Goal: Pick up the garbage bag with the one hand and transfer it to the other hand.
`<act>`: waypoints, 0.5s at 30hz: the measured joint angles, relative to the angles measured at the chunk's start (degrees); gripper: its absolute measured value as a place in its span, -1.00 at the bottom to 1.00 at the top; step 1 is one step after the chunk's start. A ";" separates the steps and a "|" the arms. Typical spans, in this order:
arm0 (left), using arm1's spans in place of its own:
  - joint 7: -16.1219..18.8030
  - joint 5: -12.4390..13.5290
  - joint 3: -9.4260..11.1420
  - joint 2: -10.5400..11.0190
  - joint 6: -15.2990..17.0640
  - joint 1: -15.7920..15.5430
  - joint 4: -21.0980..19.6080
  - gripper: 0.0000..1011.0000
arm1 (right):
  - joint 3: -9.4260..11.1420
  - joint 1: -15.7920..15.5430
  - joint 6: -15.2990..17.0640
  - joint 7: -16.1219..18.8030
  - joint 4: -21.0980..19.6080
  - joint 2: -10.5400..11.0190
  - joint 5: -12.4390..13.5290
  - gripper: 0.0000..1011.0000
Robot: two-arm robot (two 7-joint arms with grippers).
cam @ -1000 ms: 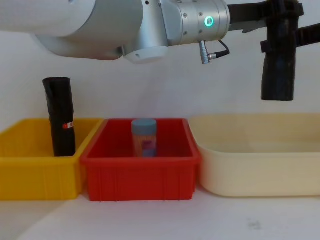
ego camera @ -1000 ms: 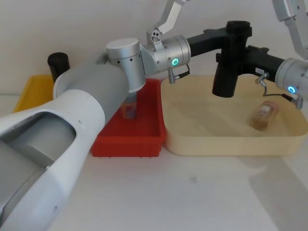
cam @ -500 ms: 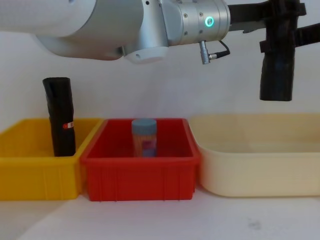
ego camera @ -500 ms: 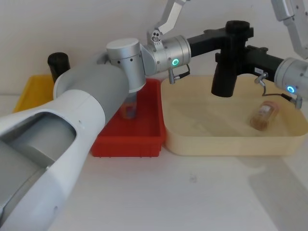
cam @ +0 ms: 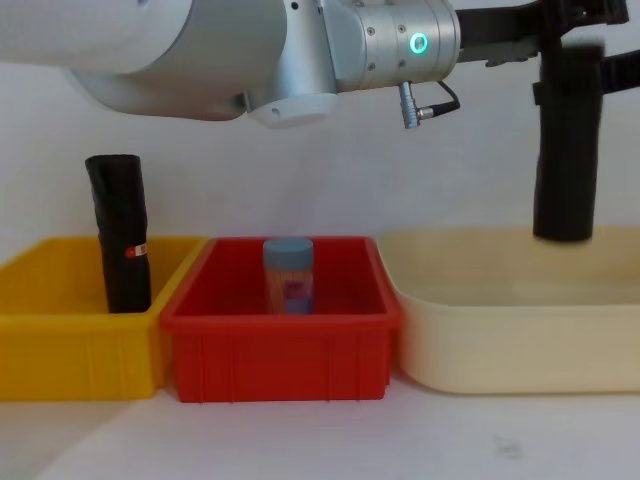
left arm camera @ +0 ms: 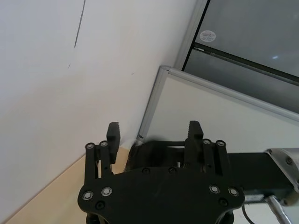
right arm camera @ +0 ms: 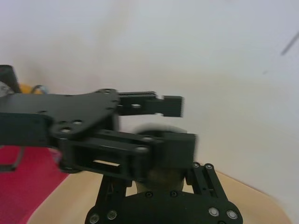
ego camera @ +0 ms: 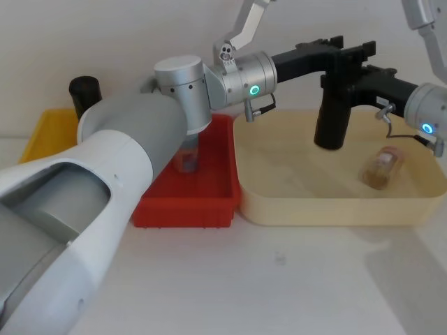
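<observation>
Garbage bag: upright above cream tray, grasped by right claw; left claw released alongside.

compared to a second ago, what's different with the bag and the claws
The bag has dropped lower and shifted a little to the right over the beige tray. The left claw has opened and let it go; the right claw now holds it alone. The other roll in the yellow bin, the can in the red bin and the jar stayed put.
</observation>
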 joint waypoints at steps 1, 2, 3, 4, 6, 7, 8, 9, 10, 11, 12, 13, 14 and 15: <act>0.00 0.00 0.00 0.00 0.00 0.00 0.00 0.77 | 0.17 -0.02 0.00 -0.16 0.14 -0.02 -0.01 0.19; 0.00 0.00 -0.01 0.00 0.00 0.00 0.00 0.83 | 0.27 -0.04 -0.01 -0.35 0.23 -0.03 -0.02 0.19; 0.01 0.00 0.00 0.00 0.00 0.00 0.00 0.86 | 0.52 -0.06 -0.01 -0.53 0.42 -0.06 -0.02 0.19; 0.01 -0.01 -0.01 0.00 0.00 0.00 0.00 0.89 | 1.01 -0.09 -0.02 -1.00 0.80 -0.11 -0.03 0.19; 0.01 -0.01 -0.01 0.00 0.00 0.00 0.00 0.98 | 1.65 -0.11 -0.02 -1.63 1.34 -0.17 -0.04 0.19; 0.02 -0.01 -0.01 0.00 0.00 0.00 0.00 0.98 | 1.86 -0.11 -0.01 -1.89 1.57 -0.18 -0.05 0.19; 0.02 0.00 0.00 0.00 0.00 0.00 0.00 0.98 | 2.05 -0.11 0.00 -2.09 1.79 -0.19 -0.05 0.19; 0.02 0.00 0.00 0.00 0.00 0.00 0.00 0.98 | 2.29 -0.11 0.03 -2.26 2.16 -0.21 -0.06 0.19; 0.03 -0.01 0.00 0.00 0.00 0.00 0.00 0.98 | 2.61 -0.07 0.10 -2.63 2.70 -0.23 -0.08 0.19; 0.03 -0.01 -0.01 0.00 0.00 0.00 0.00 0.98 | 2.77 -0.05 0.13 -2.76 2.94 -0.25 -0.08 0.19; 0.03 0.00 0.00 0.00 0.00 0.00 0.00 0.98 | 2.98 0.00 0.16 -2.93 3.24 -0.27 -0.10 0.19; 0.03 0.00 -0.01 0.00 0.00 0.00 0.00 0.98 | 3.15 0.04 0.19 -3.06 3.46 -0.30 -0.11 0.19; 0.03 0.00 0.00 0.00 0.00 0.00 0.00 0.98 | 3.43 0.12 0.23 -3.27 3.89 -0.34 -0.13 0.19; 0.03 -0.01 -0.01 0.00 0.00 0.00 0.00 0.98 | 3.57 0.14 0.25 -3.40 4.08 -0.35 -0.15 0.19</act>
